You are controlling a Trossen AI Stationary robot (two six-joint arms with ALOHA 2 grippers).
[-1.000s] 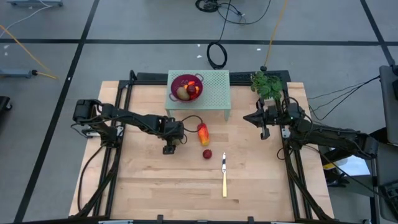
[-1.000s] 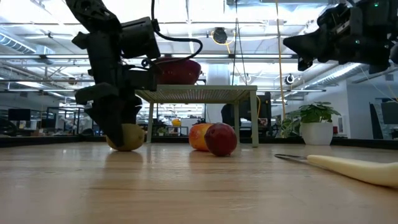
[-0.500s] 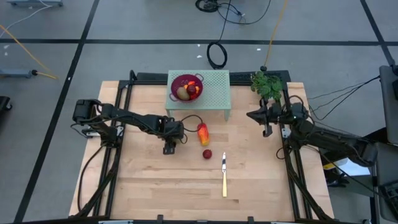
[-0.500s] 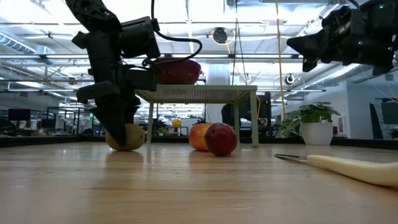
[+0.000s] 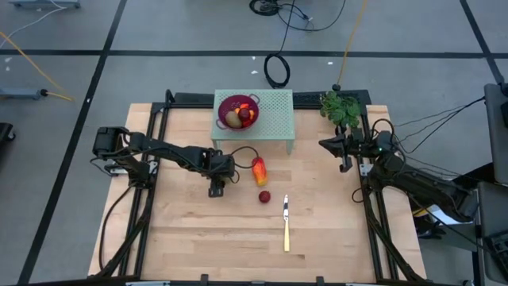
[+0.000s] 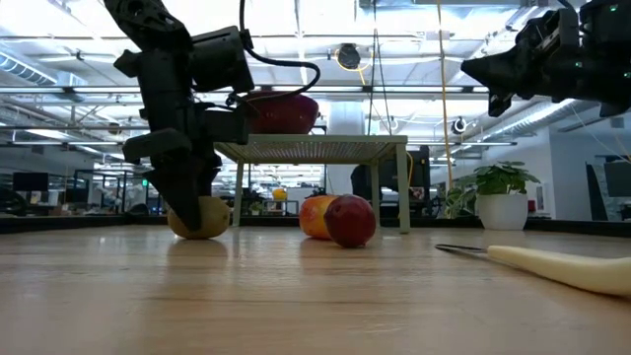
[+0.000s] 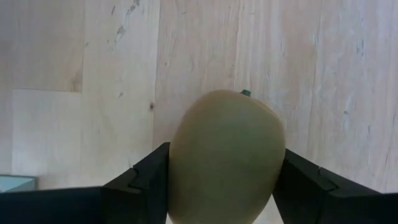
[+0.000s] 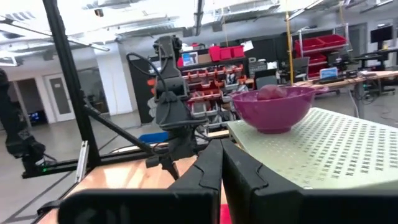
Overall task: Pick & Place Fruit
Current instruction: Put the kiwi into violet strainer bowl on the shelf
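My left gripper (image 5: 216,189) stands low over the table's middle left, shut on a brown-green oval fruit (image 7: 227,155), which also shows in the low view (image 6: 202,217). A red-orange-yellow oblong fruit (image 5: 259,168) and a dark red ball (image 5: 263,196) lie on the table to its right. A purple colander (image 5: 237,111) on a green perforated stand (image 5: 274,115) holds another brown-green oval, a dark red ball and orange pieces. My right gripper (image 5: 323,144) hangs raised at the right, shut and empty (image 8: 222,163). My left gripper pinches the oval fruit's two sides (image 7: 177,168) between its two fingers, one finger (image 7: 146,180) on each side. The fingers come from above, pointing down. The fruit's underside rests on the table (image 6: 202,235).
A yellow-handled knife (image 5: 286,224) lies on the table near the front, right of the red ball. A potted green plant (image 5: 340,107) stands at the far right corner. Black frame rails (image 5: 159,119) run along the table's sides.
My left gripper has closed around the oval fruit, which stays on the table. My right gripper has drawn back toward the table's right edge, still raised.
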